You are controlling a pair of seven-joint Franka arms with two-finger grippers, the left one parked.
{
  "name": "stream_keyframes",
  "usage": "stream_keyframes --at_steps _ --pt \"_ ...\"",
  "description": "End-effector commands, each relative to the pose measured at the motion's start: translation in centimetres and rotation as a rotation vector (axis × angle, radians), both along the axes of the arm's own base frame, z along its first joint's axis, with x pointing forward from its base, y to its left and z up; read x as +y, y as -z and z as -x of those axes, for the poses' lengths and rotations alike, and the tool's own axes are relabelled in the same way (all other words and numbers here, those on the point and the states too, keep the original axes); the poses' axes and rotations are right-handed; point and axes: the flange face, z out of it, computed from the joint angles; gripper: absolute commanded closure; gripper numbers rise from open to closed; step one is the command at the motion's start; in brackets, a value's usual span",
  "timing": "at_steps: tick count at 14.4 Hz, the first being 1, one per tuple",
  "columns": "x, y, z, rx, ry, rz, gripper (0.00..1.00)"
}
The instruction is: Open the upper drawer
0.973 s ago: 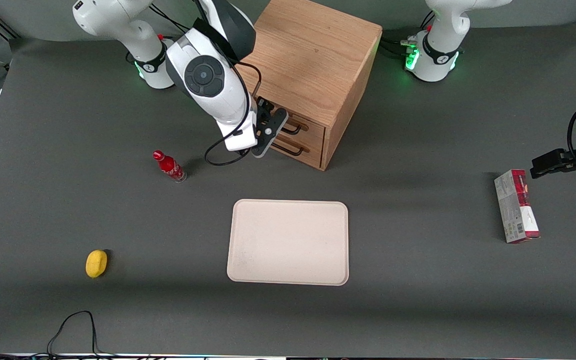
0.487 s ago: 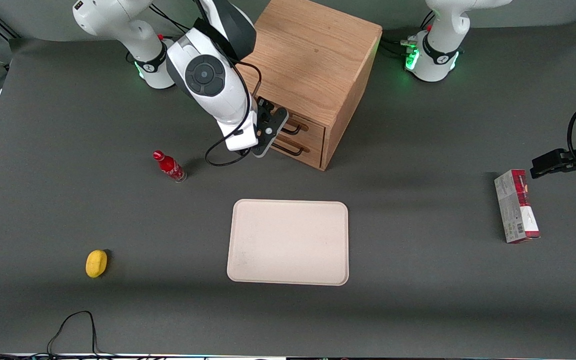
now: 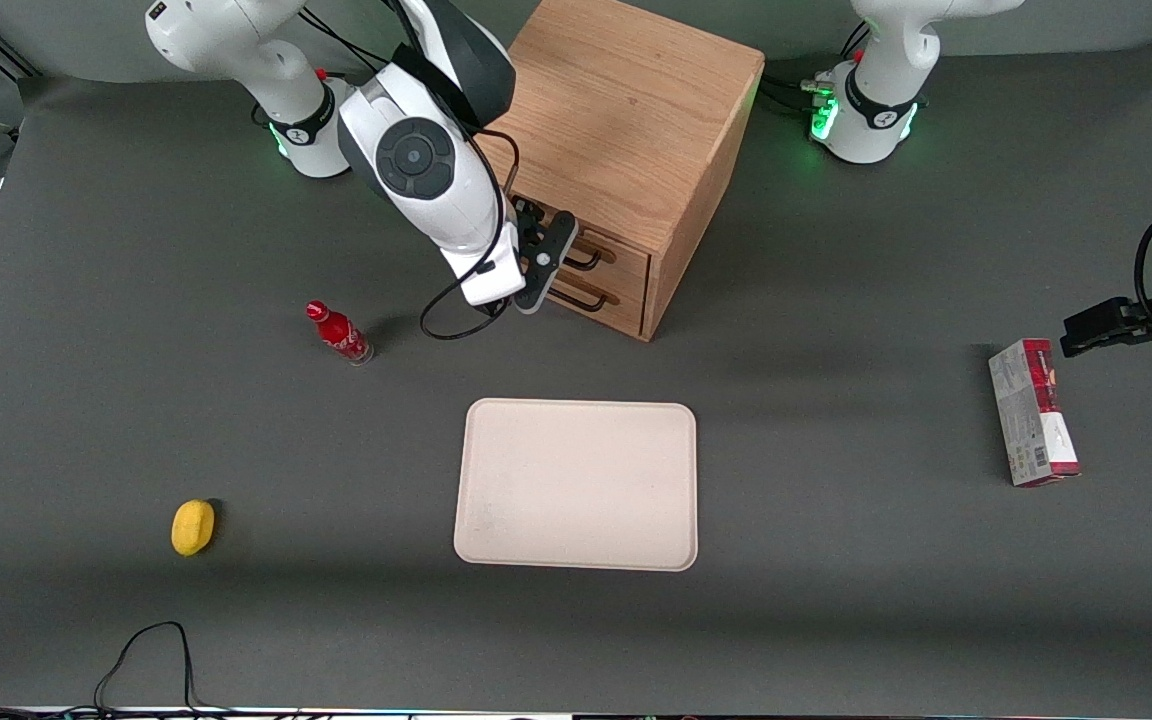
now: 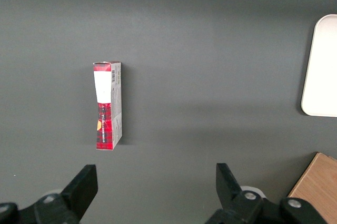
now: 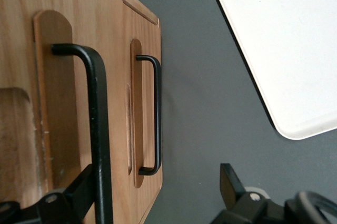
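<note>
Since a second ago, my gripper [image 3: 548, 262] has stayed close to the cabinet [image 3: 626, 130] at upper centre, fingers apart astride the upper drawer [image 3: 604, 255]'s black handle [image 5: 97, 129], ready to clamp before pulling

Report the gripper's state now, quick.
Gripper: open, holding nothing, at the upper drawer's handle, with one finger beside the bar; the drawer is not yet pulled out.

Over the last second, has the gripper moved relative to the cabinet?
Hardly. The gripper has stayed close to the cabinet front, and still sits at the upper drawer handle, fingers open around the bar.
</note>
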Motion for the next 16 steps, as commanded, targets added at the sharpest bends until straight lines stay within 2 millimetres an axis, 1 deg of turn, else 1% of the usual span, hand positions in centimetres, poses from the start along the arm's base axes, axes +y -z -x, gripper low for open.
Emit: stream_keyframes --at_steps 1,3,4,7,9,11,14,16 --pt "0.1 0.3 -0.3 -0.035 -0.033 -0.001 0.0" --pt "0.0 1.1 -0.6 -0.024 -0.025 0.002 0.0" --pt "0.0 1.8 -0.8 -0.016 -0.018 0.008 0.0" --pt "-0.4 2.2 -1.3 -0.01 0.002 0.014 0.0" --pt "-0.7 2.1 -1.6 -0.008 0.009 0.016 0.0" --pt "-1.3 1.3 -2.5 -0.016 0.026 0.01 0.0" --pt "-1.0 0.9 -3.6 -0.027 0.066 0.005 0.0" --pt "-1.1 1.1 -4.7 -0.032 0.078 0.003 0.0"
